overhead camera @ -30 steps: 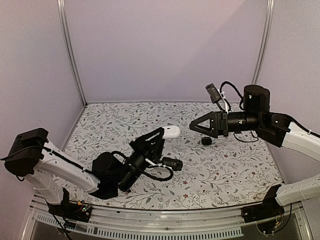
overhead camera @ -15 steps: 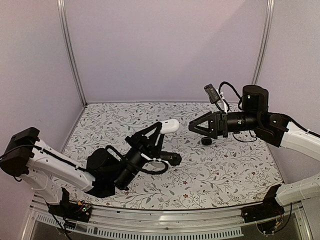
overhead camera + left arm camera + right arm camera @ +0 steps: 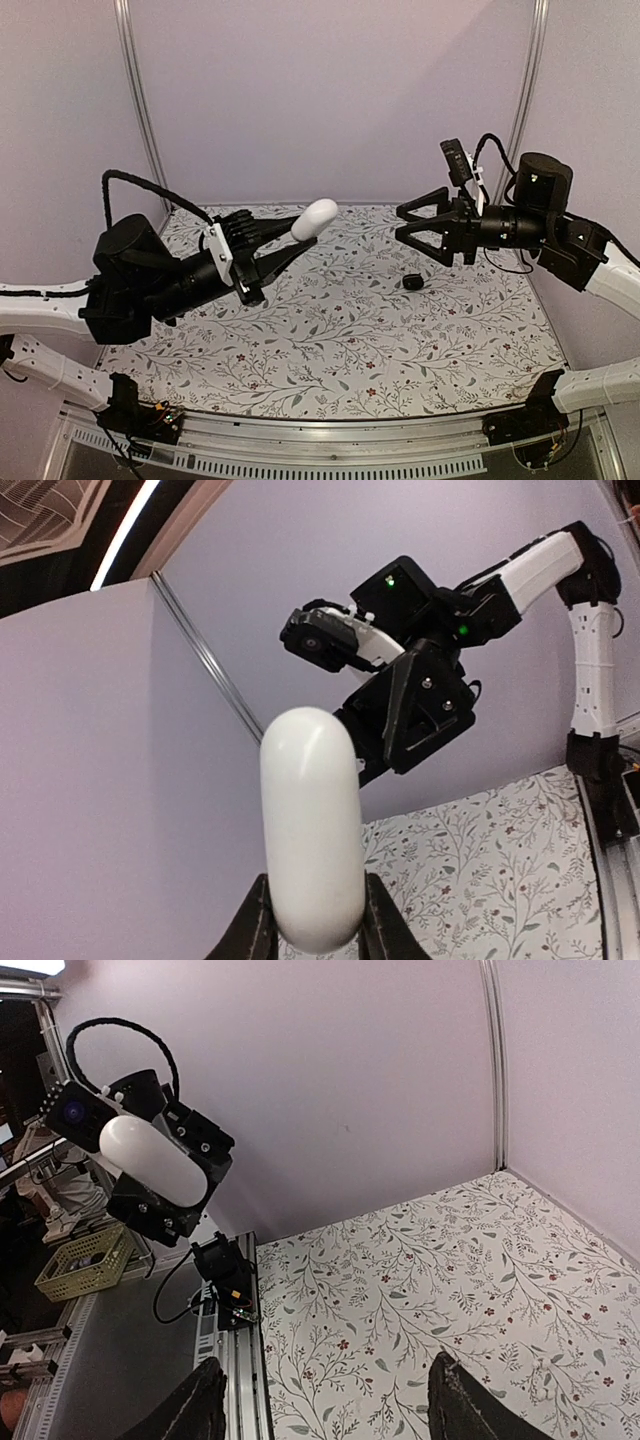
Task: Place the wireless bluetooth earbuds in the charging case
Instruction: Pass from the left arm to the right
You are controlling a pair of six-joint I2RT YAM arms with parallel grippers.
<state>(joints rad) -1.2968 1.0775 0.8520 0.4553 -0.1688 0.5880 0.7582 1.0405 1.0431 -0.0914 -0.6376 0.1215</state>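
Note:
My left gripper (image 3: 297, 233) is shut on a white oval pebble-shaped case (image 3: 320, 218) and holds it well above the table, its free end pointing at the right arm. In the left wrist view the case (image 3: 310, 830) stands upright between the fingers (image 3: 252, 932). It also shows in the right wrist view (image 3: 150, 1160). My right gripper (image 3: 401, 222) is open and empty, raised in the air facing the case; its jaws stand wide apart in the right wrist view (image 3: 325, 1398). One small dark roundish piece (image 3: 412, 283) lies on the table below the right gripper. No second one shows.
The floral table cover (image 3: 340, 330) fills the floor of the cell, with lilac walls behind and at the sides. A metal rail (image 3: 330, 455) runs along the near edge. Outside the cell a yellow basket (image 3: 85, 1260) shows in the right wrist view.
My left arm has risen further over the table and turned its gripper, lifting the white case higher. My right gripper has moved up and slightly right.

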